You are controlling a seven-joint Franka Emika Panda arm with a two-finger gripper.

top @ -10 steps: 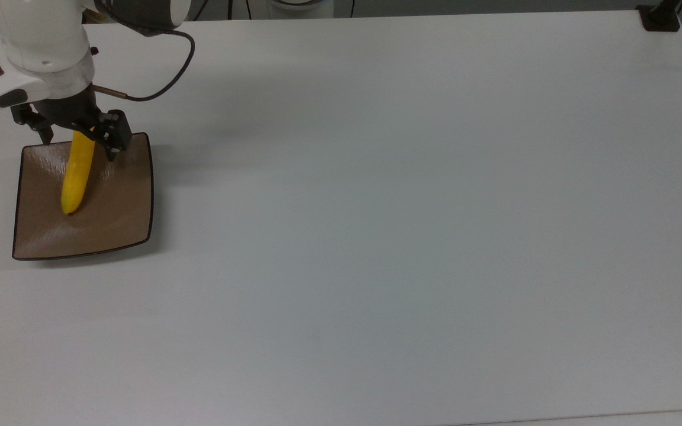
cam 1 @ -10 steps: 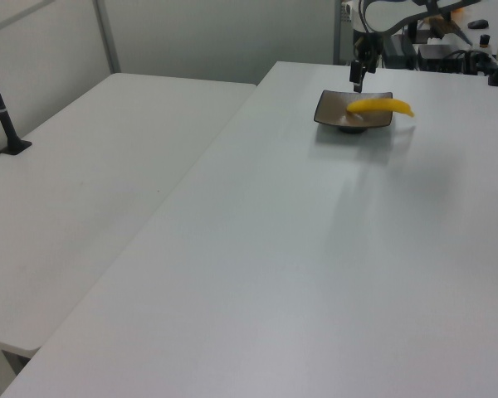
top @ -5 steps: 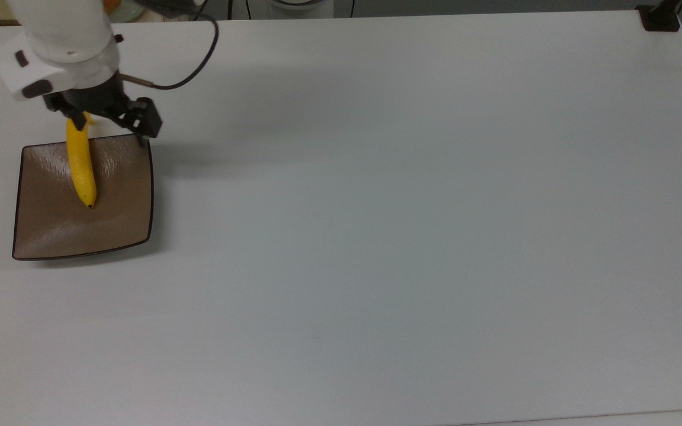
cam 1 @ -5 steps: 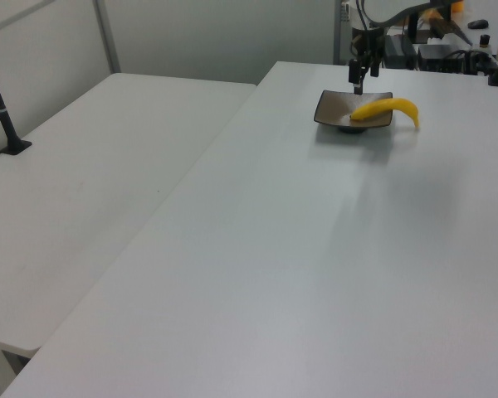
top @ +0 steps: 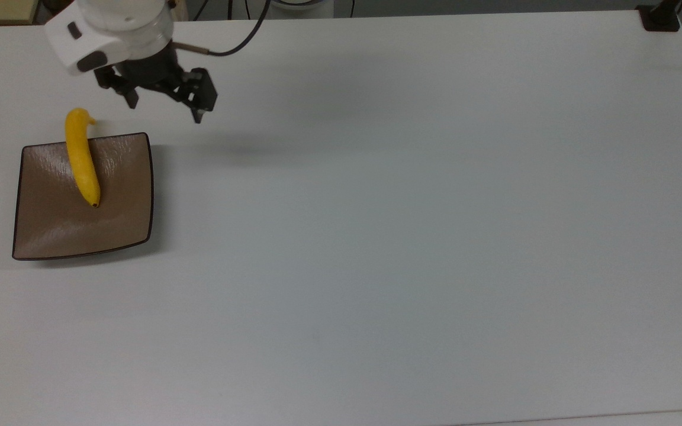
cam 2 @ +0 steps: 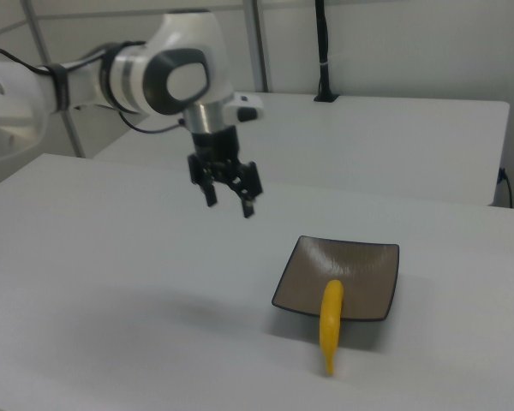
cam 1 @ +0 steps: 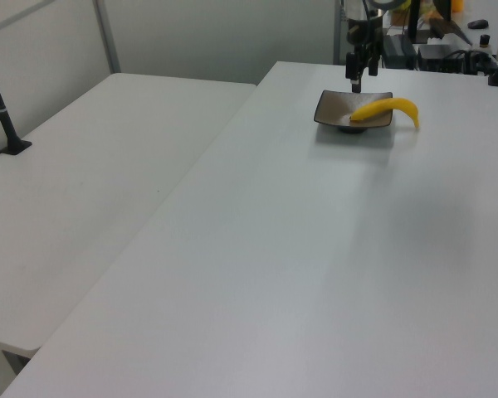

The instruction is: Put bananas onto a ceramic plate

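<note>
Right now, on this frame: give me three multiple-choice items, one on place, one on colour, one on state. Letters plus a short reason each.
1. Where does the banana lie?
A. Wholly on the bare table
B. Across the ceramic plate, stem end overhanging one rim
C. Between the gripper's fingers

2. What colour is the plate?
A. Glossy brown with a thin dark rim
B. White
C. Blue

3. What is the gripper doing?
A. Shut on the banana
B. Pressing on the plate
C. Open and empty, above the table, off to the top view's right of the plate

Answers:
1. B, the dark tip rests near the plate's middle and the stem end pokes past the edge in the top view and the right view.
2. A, brown surface, dark edge in the top view.
3. C, fingers spread with nothing between them in the right view.
</note>
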